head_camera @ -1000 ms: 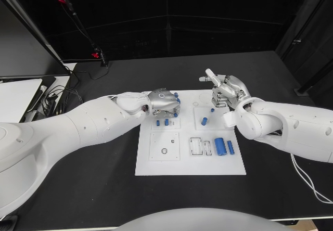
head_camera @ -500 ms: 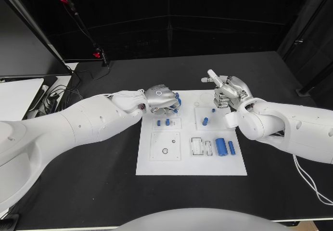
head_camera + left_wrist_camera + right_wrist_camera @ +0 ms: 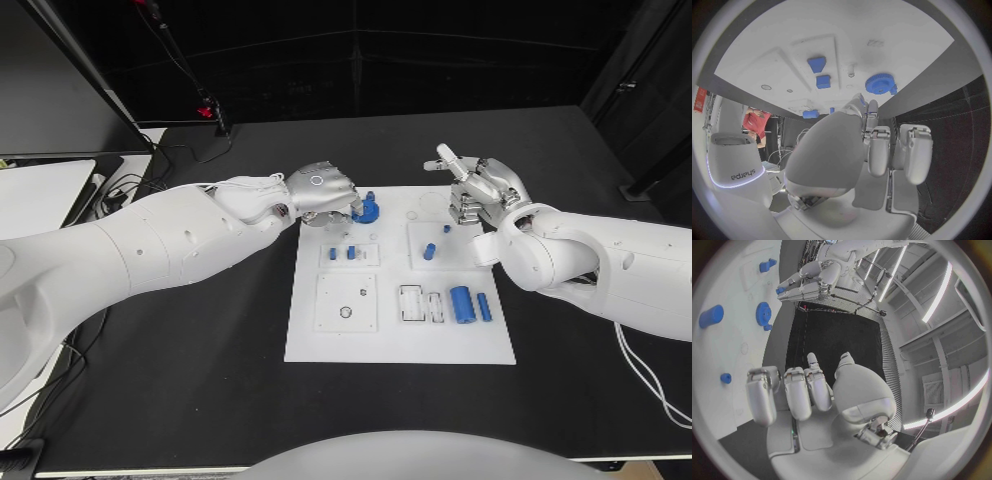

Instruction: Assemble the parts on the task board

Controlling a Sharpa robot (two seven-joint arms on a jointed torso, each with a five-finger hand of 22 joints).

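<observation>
The white task board [image 3: 433,345] lies mid-table. A blue gear [image 3: 366,212] rests flat near its far left corner, also seen as the gear [image 3: 880,83] and the gear [image 3: 762,313]. My left hand [image 3: 325,189] hovers at that corner with its fingers curled in, holding a small blue piece, fingertips [image 3: 862,101] just short of the gear. My right hand [image 3: 477,192] hangs over the far right part of the board, fingers curled, thumb out, holding nothing. Two small blue pieces [image 3: 342,253] stand near the gear. A blue peg [image 3: 428,251], a thick blue cylinder [image 3: 459,304] and a slim blue piece [image 3: 482,307] lie further right.
Rectangular slots [image 3: 410,303] and a square panel with holes [image 3: 346,301] mark the board's near half. Black table [image 3: 173,380] surrounds the board. Cables [image 3: 116,195] and a white surface [image 3: 29,200] sit off the table's left side.
My left hand has pulled back and to the left, uncovering the blue gear, which now lies on the board. The right hand has barely moved.
</observation>
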